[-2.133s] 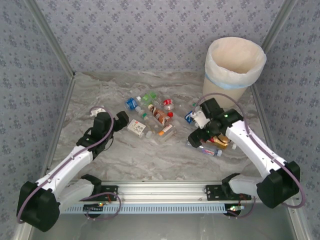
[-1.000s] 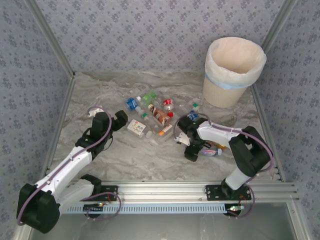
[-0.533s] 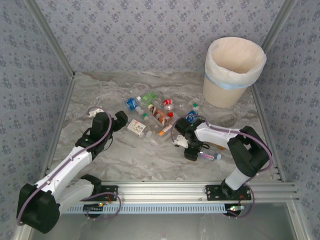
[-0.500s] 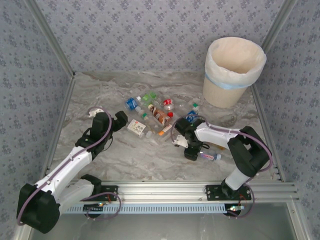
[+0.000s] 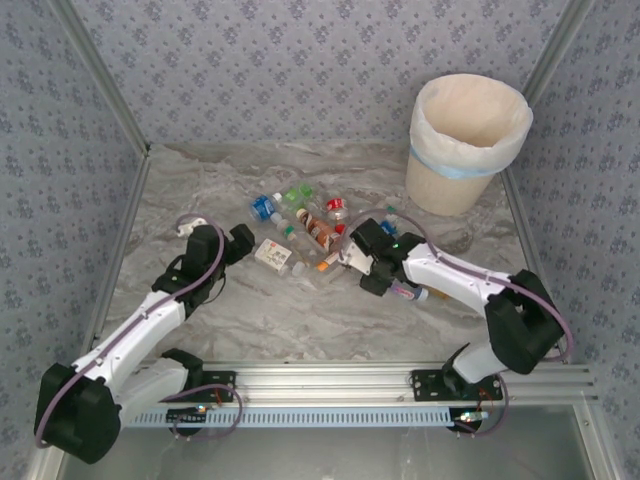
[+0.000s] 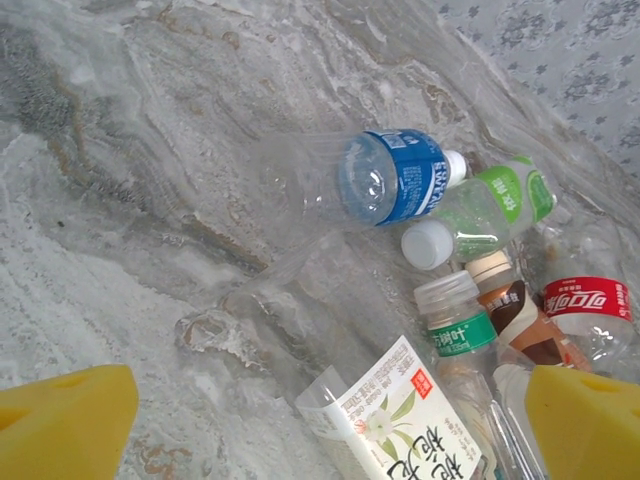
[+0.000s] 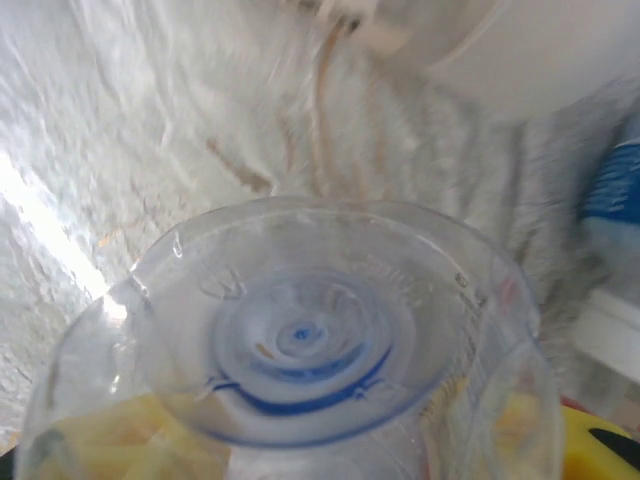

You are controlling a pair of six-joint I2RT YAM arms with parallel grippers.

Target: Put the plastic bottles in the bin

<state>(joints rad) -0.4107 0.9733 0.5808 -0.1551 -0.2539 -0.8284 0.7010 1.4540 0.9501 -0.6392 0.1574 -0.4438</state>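
Observation:
Several plastic bottles [image 5: 312, 232] lie in a heap mid-table. My right gripper [image 5: 388, 281] is shut on a clear bottle [image 5: 406, 291]. In the right wrist view that bottle's round base [image 7: 300, 340] faces the camera, its blue cap showing through, with yellow pads [image 7: 90, 440] pressed on both sides. My left gripper [image 5: 243, 241] hangs open just left of the heap. Between its yellow pads [image 6: 60, 420] lies a white-labelled bottle [image 6: 410, 420]. Beyond it lie blue-labelled [image 6: 395, 175], green-labelled [image 6: 490, 205] and red-labelled [image 6: 585, 300] bottles. The cream bin [image 5: 455, 185] stands at the back right.
Patterned walls and metal corner posts [image 5: 105, 110] close in the marble table [image 5: 200, 180]. The arms' mounting rail [image 5: 320, 385] runs along the near edge. The bin's blurred side [image 7: 540, 50] and a blue-labelled bottle [image 7: 615, 190] lie beyond the held bottle.
My right gripper has closed on the clear bottle and carried it a little up and back from the near-right table. The left arm has not moved.

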